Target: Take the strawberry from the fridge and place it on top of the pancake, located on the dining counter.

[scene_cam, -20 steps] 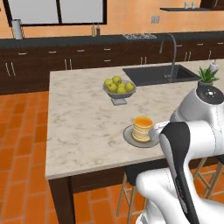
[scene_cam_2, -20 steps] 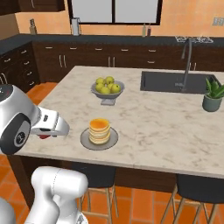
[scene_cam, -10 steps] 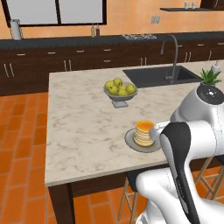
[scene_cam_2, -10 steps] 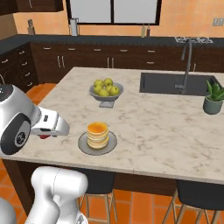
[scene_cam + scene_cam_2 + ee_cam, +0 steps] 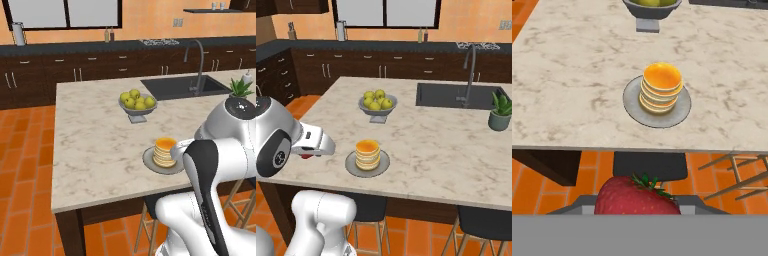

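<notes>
Beige dining counter carries the pancake; pincer grasping strawberry.

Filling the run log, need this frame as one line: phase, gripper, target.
phase: carry to counter | gripper: shut on strawberry | pancake: on plate, top bare | gripper short of dining counter edge

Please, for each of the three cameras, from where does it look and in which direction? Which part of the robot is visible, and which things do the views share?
Left base view: behind the arm's left, looking forward-down over the dining counter; arm at lower right.
Right base view: behind its right, same counter; arm lower left, strawberry at the hand.
Hand view: at the counter's near edge, looking along the gripper at the pancake.
Shared: pancake, plate, apple bowl.
</notes>
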### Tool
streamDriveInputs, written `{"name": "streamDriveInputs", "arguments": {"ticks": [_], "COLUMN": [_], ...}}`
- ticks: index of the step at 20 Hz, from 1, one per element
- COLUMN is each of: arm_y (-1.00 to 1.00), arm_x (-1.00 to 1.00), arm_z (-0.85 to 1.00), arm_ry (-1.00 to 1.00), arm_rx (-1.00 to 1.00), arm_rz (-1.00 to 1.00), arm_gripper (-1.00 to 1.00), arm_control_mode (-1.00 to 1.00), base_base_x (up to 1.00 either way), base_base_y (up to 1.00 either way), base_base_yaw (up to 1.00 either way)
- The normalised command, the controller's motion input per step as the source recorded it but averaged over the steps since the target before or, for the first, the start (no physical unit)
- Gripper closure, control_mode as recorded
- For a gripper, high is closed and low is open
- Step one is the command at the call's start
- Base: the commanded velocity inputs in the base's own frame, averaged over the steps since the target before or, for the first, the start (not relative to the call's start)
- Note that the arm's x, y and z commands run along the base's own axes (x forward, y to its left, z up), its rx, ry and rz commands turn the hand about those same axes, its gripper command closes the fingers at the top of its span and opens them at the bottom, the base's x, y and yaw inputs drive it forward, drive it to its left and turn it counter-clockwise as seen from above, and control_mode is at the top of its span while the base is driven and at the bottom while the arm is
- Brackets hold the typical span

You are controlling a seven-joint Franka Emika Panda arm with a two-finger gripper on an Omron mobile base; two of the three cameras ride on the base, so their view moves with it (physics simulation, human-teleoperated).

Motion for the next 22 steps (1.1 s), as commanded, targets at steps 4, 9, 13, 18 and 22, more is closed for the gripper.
{"name": "streamDriveInputs", "arguments": {"ticks": [4,9,13,18,22], "arm_y": [0.00,-0.01,-0.14,-0.35,-0.54], "arm_x": [0.00,0.07,0.63,0.98,1.00], "arm_z": [0.00,0.00,0.07,0.01,-0.30], "arm_ry": [0.00,0.00,0.00,0.04,0.09], "arm_rx": [0.00,0.00,0.00,0.01,0.01], "arm_rz": [0.00,0.00,-0.05,-0.02,0.00], "arm_gripper": [1.00,1.00,1.00,1.00,1.00], "arm_control_mode": [1.00,-1.00,-1.00,-1.00,-1.00], "base_base_x": [0.21,0.19,0.00,0.00,0.00], "base_base_y": [-0.19,0.00,0.00,0.00,0.00], "base_base_yaw": [-0.03,0.00,0.00,0.00,0.00]}}
